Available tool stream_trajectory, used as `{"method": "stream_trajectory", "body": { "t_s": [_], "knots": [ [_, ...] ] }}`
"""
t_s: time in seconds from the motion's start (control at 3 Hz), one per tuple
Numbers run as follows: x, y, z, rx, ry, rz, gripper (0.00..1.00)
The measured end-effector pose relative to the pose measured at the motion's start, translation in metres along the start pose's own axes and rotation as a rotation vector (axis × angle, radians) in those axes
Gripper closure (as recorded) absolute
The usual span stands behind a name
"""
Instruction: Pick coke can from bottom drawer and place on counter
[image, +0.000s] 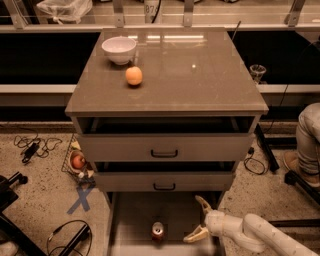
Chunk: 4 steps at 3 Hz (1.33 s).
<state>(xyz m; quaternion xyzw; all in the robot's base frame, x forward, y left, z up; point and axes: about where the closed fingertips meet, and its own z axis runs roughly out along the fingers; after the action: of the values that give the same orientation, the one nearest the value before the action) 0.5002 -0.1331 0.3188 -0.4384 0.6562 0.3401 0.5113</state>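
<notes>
The task is at an early stage, and nothing has been lifted yet. The coke can (158, 231) stands upright on the pale floor of the bottom drawer (131, 212), which is pulled out well past the front edge of the counter (200, 75). The can sits roughly below the middle of that front edge, close to the drawer's outer end.

The gripper (198, 219) hangs over the same drawer to the can's right, below the right half of the front edge, with its arm reaching in from the lower right. Its two fingers are spread wide and hold nothing. One points up toward the cabinet and the other angles down toward the can. A gap shows between the nearer fingertip and the can, so they are near but apart.

As I judge it, the drawer is open and the gripper is at about the can's level, and that is all that is done. The whole grasp is left: closing the gap, getting the fingers around the can and clamping it. After that comes the lift past the two upper drawers (both jut out a little) and setting the can on the counter.

On the counter, a white bowl (119, 49) sits near the back-left corner with an orange (133, 75) just in front of it. The top from the middle to the front-right corner looks bare, so it seems a fair spot for the can.
</notes>
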Motion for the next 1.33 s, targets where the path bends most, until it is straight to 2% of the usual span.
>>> {"method": "stream_trajectory", "body": {
  "t_s": [0.33, 0.67, 1.0, 1.33],
  "knots": [
    [0.022, 0.02, 0.048, -0.081, -0.046, -0.032, 0.0],
    [0.034, 0.04, 0.097, -0.172, -0.064, -0.084, 0.0],
    [0.048, 0.055, 0.132, -0.24, -0.033, -0.124, 0.0],
    [0.068, 0.06, 0.153, -0.276, 0.005, -0.145, 0.0]
  ]
}}
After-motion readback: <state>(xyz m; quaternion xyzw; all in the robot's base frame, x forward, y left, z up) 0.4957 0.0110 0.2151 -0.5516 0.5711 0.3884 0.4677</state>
